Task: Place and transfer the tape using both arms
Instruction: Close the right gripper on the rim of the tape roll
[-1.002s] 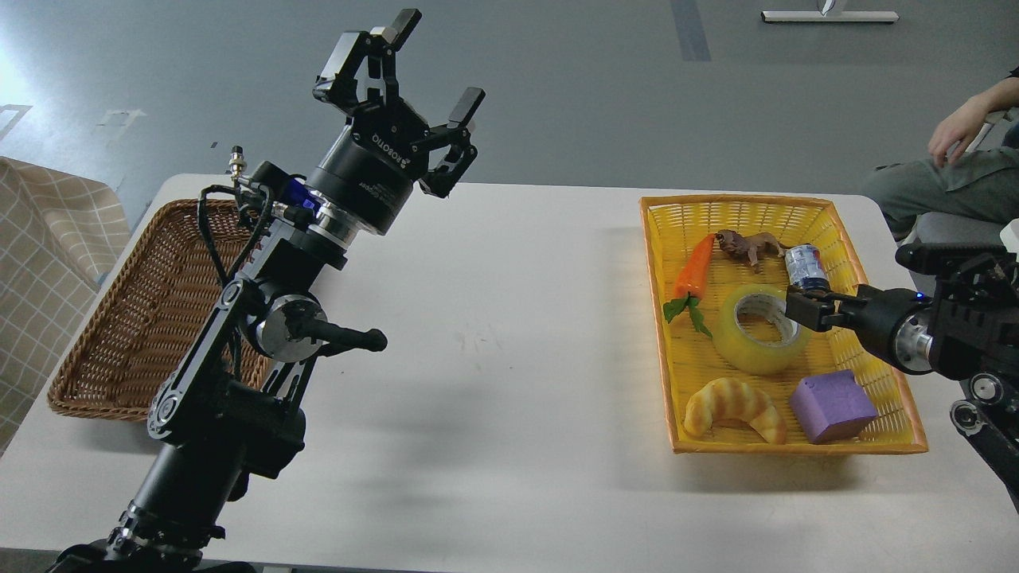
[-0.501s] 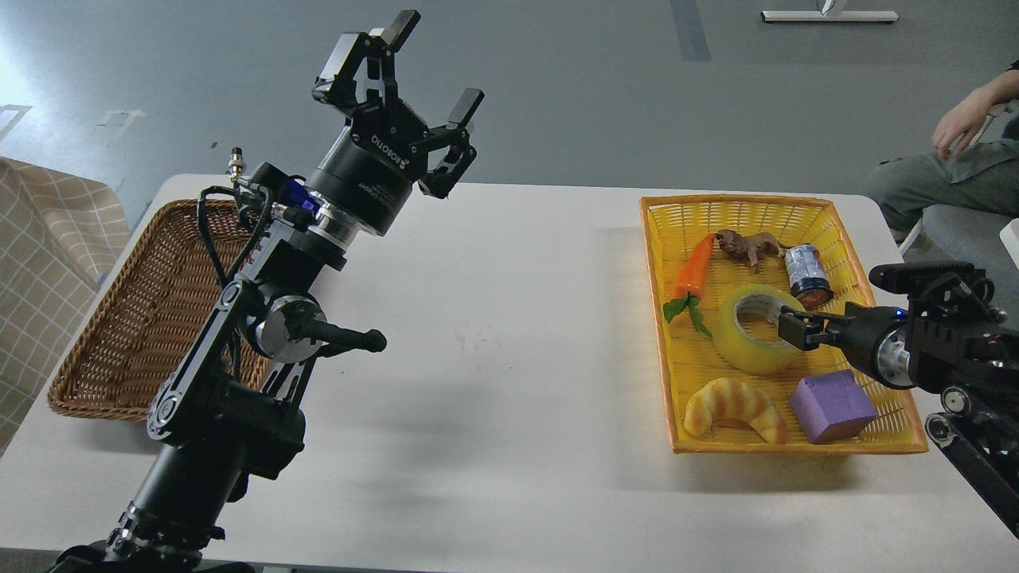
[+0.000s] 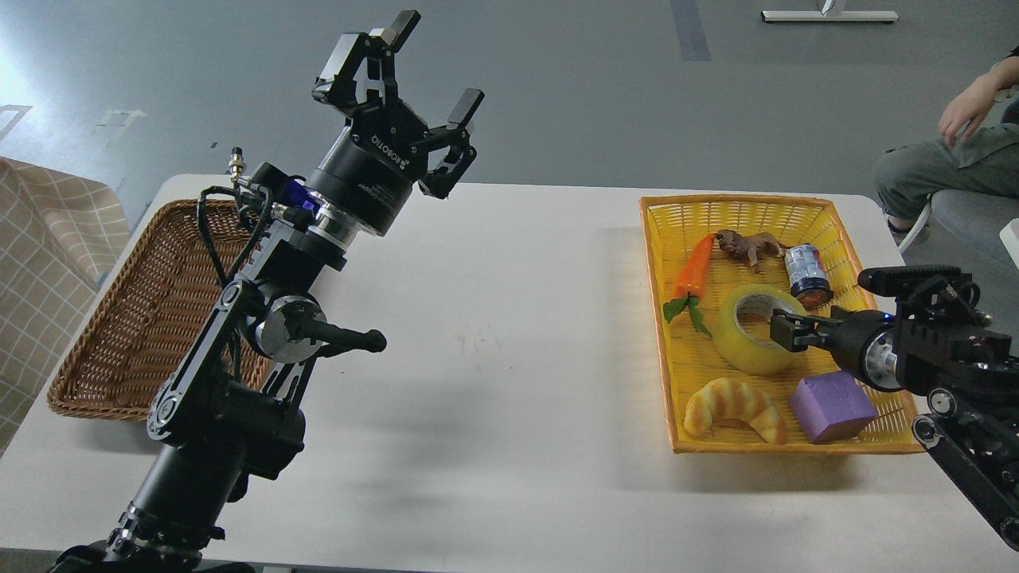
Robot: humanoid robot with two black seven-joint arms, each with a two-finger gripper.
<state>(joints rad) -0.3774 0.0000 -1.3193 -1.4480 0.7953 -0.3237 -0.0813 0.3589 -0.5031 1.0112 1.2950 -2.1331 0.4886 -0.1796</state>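
since the earlier frame the right gripper (image 3: 784, 330) has been lowered and carried leftward onto the right rim of the tape (image 3: 756, 330); whether its fingers are parted or closed cannot be told. the tape is seen inside the yellow basket (image 3: 796, 208), between the carrot (image 3: 692, 270) and the purple block (image 3: 832, 406). well left of the basket, the left gripper (image 3: 426, 64) is held raised with fingers spread, nothing between them.

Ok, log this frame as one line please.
phase: reach for pick | right gripper: at rim of tape in yellow basket, grasp unclear | left gripper: open, raised, empty
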